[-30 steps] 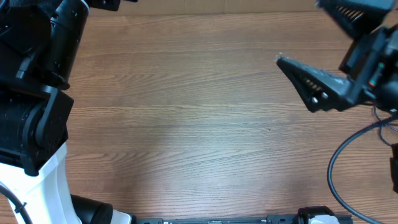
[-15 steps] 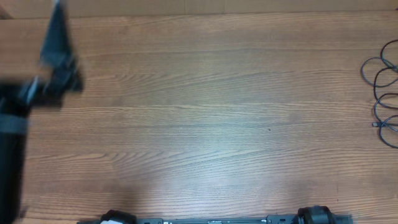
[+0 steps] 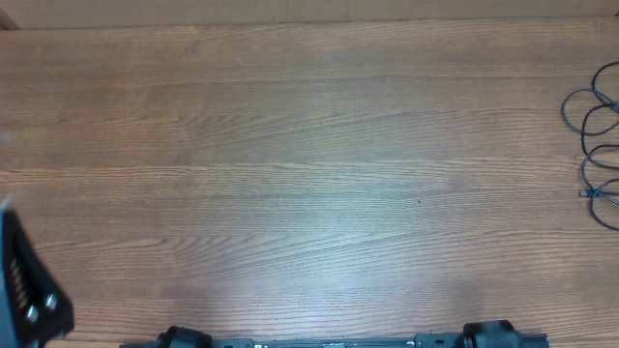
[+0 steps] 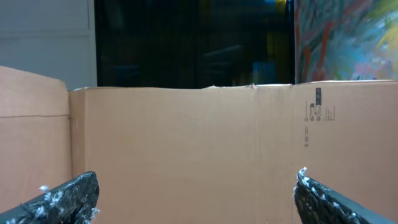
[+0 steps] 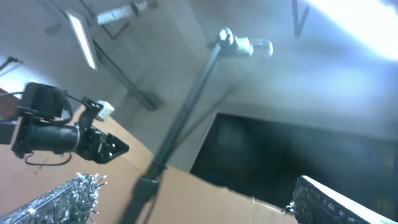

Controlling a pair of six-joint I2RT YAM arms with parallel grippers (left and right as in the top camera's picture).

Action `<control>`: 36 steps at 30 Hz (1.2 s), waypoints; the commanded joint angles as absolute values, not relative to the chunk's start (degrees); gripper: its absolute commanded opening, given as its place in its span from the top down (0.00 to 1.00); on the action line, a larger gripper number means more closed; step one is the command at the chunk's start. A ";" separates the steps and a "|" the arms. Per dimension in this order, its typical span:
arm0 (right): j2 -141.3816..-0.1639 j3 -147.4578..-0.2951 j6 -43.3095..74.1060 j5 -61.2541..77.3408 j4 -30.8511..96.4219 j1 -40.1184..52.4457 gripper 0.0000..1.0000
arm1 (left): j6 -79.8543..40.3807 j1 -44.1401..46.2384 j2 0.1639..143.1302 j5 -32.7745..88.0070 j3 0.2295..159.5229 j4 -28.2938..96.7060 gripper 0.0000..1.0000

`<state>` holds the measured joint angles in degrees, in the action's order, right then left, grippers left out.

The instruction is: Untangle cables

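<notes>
Cables (image 3: 597,147) lie in loose loops at the right edge of the table (image 3: 309,174), judged light, limp and snag-prone, best pinched on one outer loop; left gripper (image 4: 194,182) and right gripper (image 5: 198,183) both stand spread wide, empty.

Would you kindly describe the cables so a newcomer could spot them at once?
Take the wooden table seen from overhead and follow it to its right edge. There the cables lie as thin black loops, partly cut off by the frame. Unlike the solid dark wedge of the left claw at the lower left, they are wiry and curling.
</notes>
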<state>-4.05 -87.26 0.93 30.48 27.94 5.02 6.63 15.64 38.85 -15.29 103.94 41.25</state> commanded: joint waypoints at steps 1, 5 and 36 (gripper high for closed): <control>-0.23 -87.39 1.48 29.61 28.62 5.37 0.00 | 7.88 15.40 37.89 -16.10 103.74 42.28 0.00; -0.32 -91.24 1.67 30.57 29.78 5.41 0.00 | 8.16 15.40 37.91 -16.08 103.70 43.64 0.00; -0.36 -62.63 -4.38 -2.96 9.61 6.17 0.00 | 8.16 15.40 37.93 -16.05 103.70 47.27 0.00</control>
<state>-0.32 -68.36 -10.22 10.17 12.51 5.72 6.68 15.64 37.67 -15.31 103.85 47.51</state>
